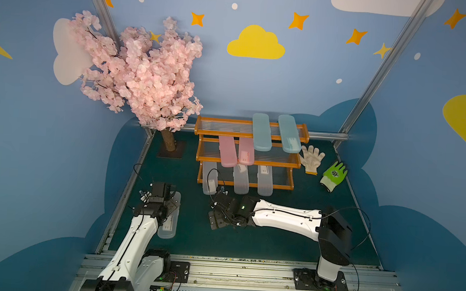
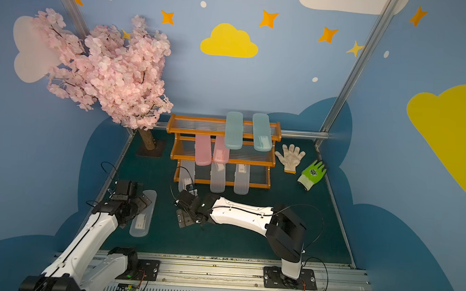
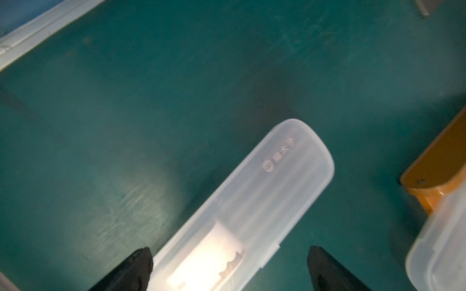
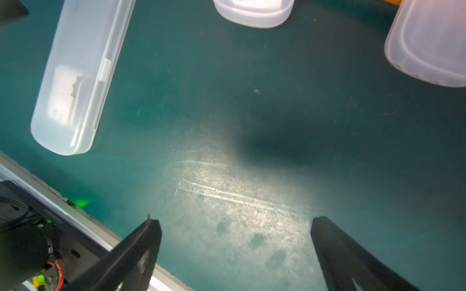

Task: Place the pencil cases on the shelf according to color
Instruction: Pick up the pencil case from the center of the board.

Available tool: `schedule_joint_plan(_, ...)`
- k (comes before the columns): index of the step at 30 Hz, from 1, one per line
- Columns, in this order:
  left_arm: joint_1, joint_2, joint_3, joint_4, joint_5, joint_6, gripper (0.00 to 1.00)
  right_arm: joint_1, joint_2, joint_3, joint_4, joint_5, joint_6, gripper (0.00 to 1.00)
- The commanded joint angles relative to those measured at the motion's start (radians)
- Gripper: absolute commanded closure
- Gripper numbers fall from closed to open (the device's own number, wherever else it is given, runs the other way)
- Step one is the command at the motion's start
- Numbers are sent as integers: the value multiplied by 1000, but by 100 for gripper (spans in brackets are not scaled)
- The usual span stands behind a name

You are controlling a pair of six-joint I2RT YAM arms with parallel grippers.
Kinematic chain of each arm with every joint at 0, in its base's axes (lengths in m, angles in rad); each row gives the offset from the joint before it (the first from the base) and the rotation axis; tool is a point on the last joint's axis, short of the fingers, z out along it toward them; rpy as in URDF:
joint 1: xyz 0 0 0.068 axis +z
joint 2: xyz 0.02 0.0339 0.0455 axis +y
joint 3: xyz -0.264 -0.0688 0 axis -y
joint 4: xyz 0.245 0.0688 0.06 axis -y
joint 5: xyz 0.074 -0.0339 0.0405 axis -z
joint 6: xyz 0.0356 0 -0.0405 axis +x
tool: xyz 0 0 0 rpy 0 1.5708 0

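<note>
— Left end effector [image 3: 230, 252]?
— Spread, I see, above a clear case [image 1: 167, 226] on the worktop [image 1: 192, 240]. Right end effector [image 4: 235, 220] spread too, empty. Other cases [image 1: 261, 131] lie on the shelf [image 1: 278, 163], grouped by color.

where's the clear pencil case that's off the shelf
The clear case lies on the green mat, front-left of the shelf, under the open left gripper, in both top views.

A staged robot-lab booth: blue walls [image 1: 257, 84] painted with yellow clouds [image 1: 256, 43], bare aluminium frame posts [image 1: 383, 66], an artificial pink blossom tree [image 1: 142, 74], and a dark green table mat [image 1: 276, 237].
</note>
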Motion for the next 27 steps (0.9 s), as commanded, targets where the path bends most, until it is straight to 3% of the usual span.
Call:
schedule_joint_plan(1, 62, 75, -13, 89, 102, 44, 0, 5, -4, -25, -9, 13, -2, 1)
schedule_joint_plan(9, 44, 293, 25, 179, 380, 109, 0, 10, -34, -68, -20, 32, 17, 1)
schedule_joint_plan(18, -317, 185, -24, 121, 243, -71, 0, 9, -47, -66, -78, 68, 2, 1)
schedule_joint_plan(22, -372, 55, -37, 12, 173, -92, 0, 11, -12, -42, -43, 14, -36, 1)
schedule_joint_plan(27, -358, -128, 48, -132, -33, -36, 0, 20, 99, 83, -15, -45, -100, 1)
